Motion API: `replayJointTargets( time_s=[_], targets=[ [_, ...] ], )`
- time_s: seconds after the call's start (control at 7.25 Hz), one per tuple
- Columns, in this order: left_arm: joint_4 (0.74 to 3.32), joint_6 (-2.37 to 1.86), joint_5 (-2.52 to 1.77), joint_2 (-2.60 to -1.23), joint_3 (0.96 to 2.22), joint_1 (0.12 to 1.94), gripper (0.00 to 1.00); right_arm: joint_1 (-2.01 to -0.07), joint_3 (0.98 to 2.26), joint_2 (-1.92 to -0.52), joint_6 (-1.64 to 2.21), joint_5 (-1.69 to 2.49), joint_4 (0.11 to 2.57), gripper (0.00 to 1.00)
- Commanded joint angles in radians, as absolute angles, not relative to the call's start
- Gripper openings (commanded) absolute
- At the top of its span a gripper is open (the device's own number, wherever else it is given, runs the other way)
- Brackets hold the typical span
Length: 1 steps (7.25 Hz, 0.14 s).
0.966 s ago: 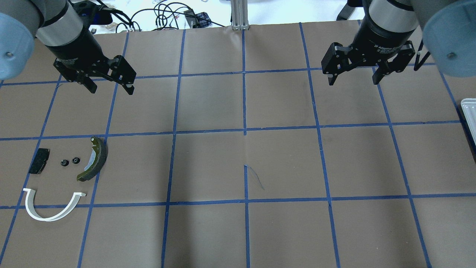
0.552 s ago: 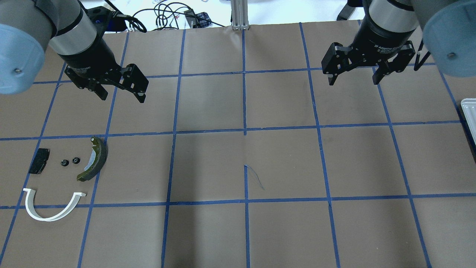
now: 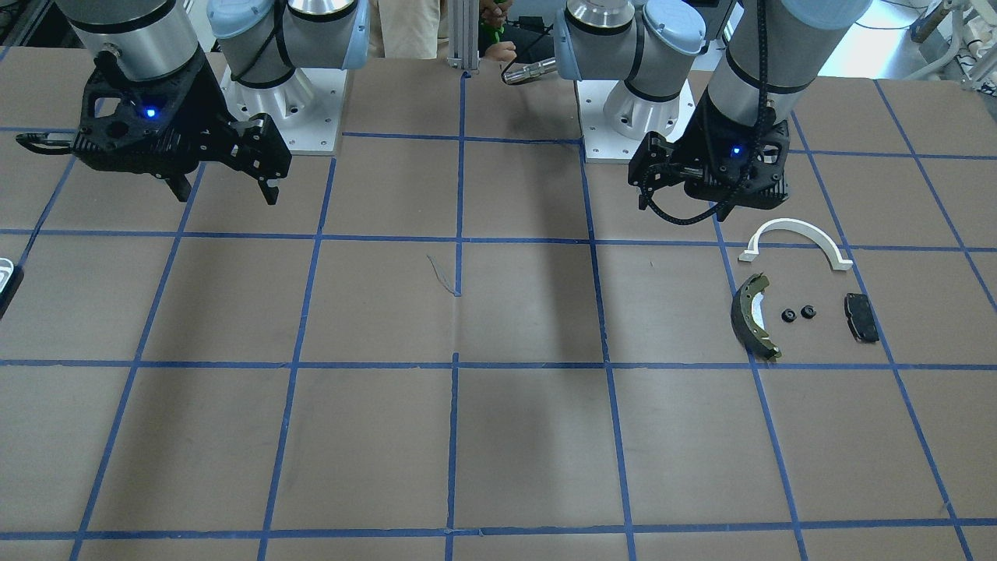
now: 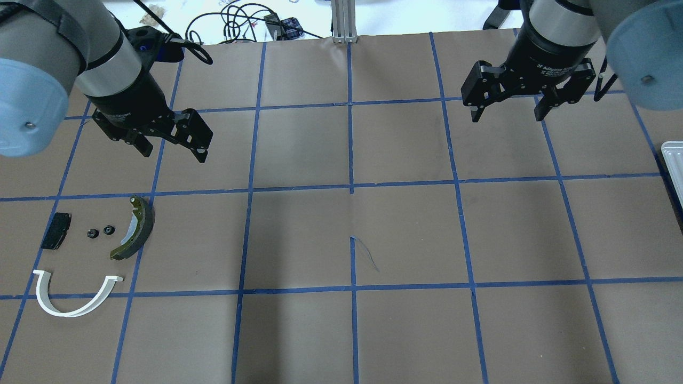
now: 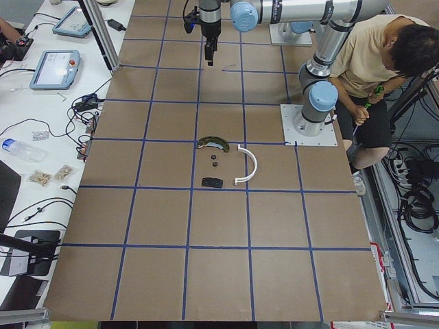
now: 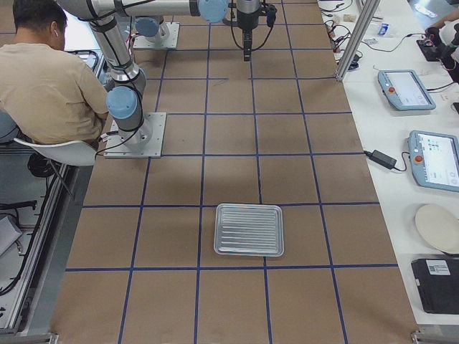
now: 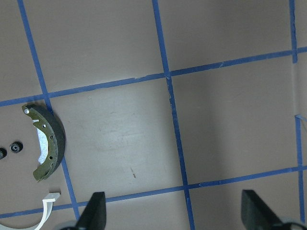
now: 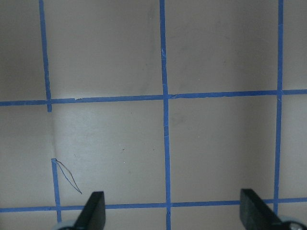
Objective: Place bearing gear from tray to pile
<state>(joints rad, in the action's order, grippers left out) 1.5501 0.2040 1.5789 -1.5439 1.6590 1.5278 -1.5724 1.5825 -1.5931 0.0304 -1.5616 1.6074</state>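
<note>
In the overhead view, the pile sits at lower left. Nearest me lies the white arc bracket, its ends pointing up-frame. Above it, in a row, I see the black pad, two small bearing gears and the brake shoe, close together but not touching. Farther up-frame, my left gripper hovers with its jaws spread, holding nothing. At upper right, the right gripper hangs just as wide and bare. The tray shows at the right edge.
</note>
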Motion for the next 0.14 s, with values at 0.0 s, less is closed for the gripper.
replayJointTargets(
  time_s=[0.0],
  targets=[
    [1.549,0.204,1.583,-1.545,1.66,1.528,1.0,-1.571,1.583,-1.592,0.031,-1.562,1.608,1.0]
  ],
)
